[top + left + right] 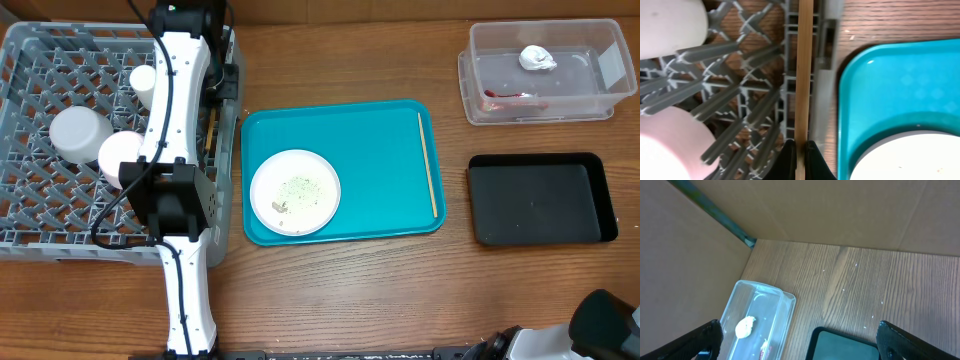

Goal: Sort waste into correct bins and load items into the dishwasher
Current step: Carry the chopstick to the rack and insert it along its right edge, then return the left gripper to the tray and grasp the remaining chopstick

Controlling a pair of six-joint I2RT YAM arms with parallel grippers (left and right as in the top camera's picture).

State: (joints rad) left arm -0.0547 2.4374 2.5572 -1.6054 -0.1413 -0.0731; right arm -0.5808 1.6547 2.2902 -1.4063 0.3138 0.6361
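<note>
My left gripper (800,146) is shut on a wooden chopstick (803,75) and holds it over the right edge of the grey dishwasher rack (750,95). In the overhead view the chopstick (211,127) lies along the side of the rack (40,200) nearest the tray. A second chopstick (428,165) lies on the teal tray (380,150), right of a white plate (295,192) with crumbs. My right gripper (800,340) is open and empty, high above the clear bin (775,310) and the black bin (840,347).
Three white cups (75,133) stand in the rack. The clear bin (590,100) at the back right holds a crumpled white paper (537,58) and a red scrap. The black bin (540,200) lies in front of it. The right arm (603,318) is at the bottom right corner.
</note>
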